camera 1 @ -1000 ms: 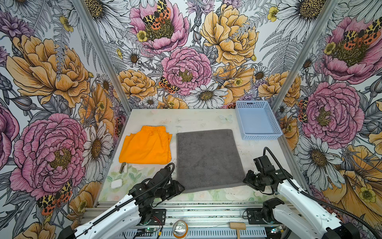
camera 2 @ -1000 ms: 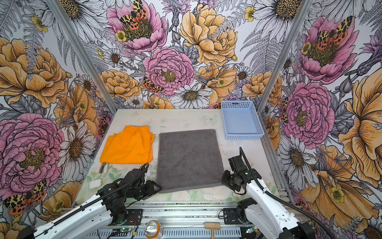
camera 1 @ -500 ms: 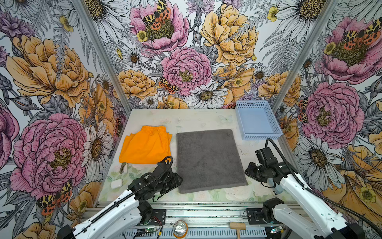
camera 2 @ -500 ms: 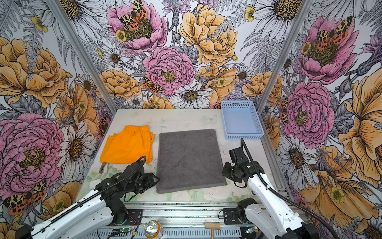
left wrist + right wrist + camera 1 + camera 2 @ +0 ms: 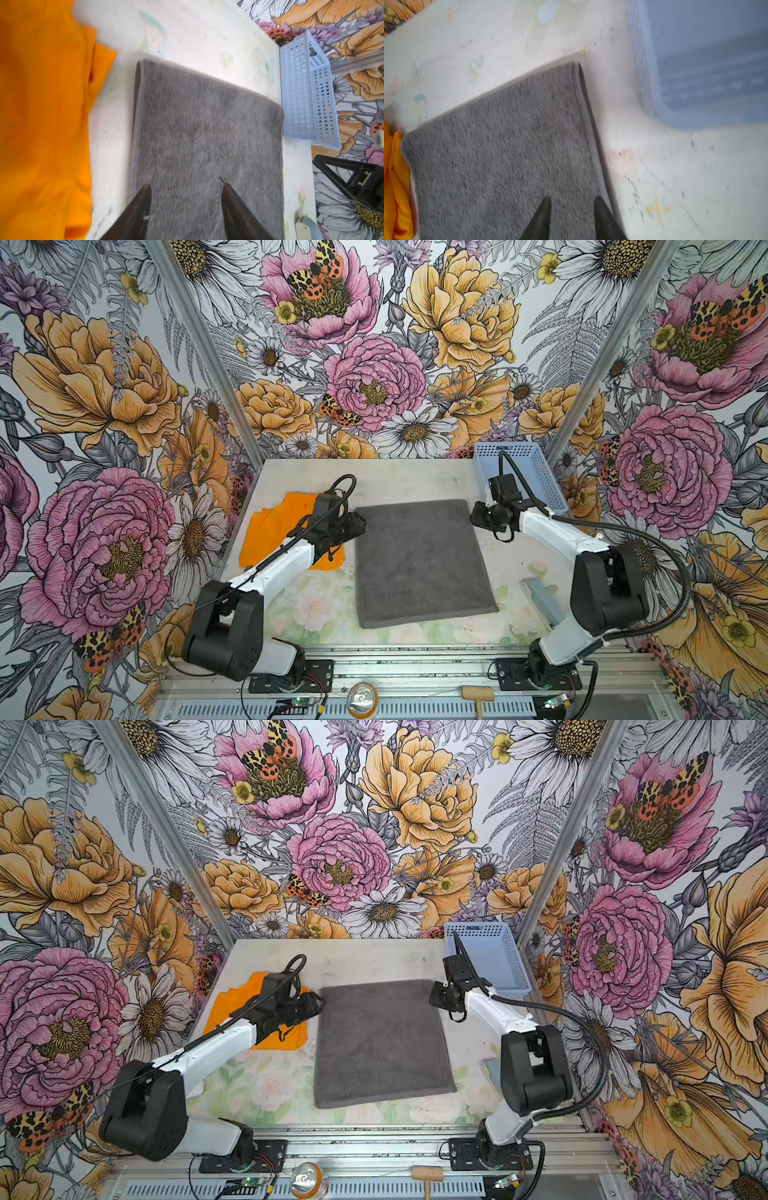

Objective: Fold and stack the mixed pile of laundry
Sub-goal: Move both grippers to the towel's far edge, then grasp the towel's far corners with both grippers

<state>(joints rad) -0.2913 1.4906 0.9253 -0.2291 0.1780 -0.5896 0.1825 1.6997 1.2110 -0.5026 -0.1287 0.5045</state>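
A dark grey towel point(image 5: 419, 564) point(image 5: 380, 1044) lies flat, folded to a near-square, mid-table. Bright orange shorts point(image 5: 270, 531) point(image 5: 224, 1006) lie flat to its left, partly under my left arm. My left gripper point(image 5: 360, 525) point(image 5: 320, 1005) hovers at the towel's far left edge; the left wrist view shows the left gripper point(image 5: 186, 187) open over the towel point(image 5: 207, 135), shorts point(image 5: 41, 124) beside it. My right gripper point(image 5: 477, 517) point(image 5: 434, 999) is at the towel's far right corner. In the right wrist view the right gripper point(image 5: 573, 199) stands open above the towel point(image 5: 500, 155), just inside its hemmed edge.
A pale blue perforated basket point(image 5: 528, 472) point(image 5: 494, 957) point(image 5: 299, 93) point(image 5: 706, 83) stands at the back right, just behind my right wrist. A flat grey-blue piece point(image 5: 540, 597) lies near the right front. Floral walls close in the table point(image 5: 399, 481) on three sides.
Both arms have swung from the towel's near corners to its far corners. The towel itself lies as before.
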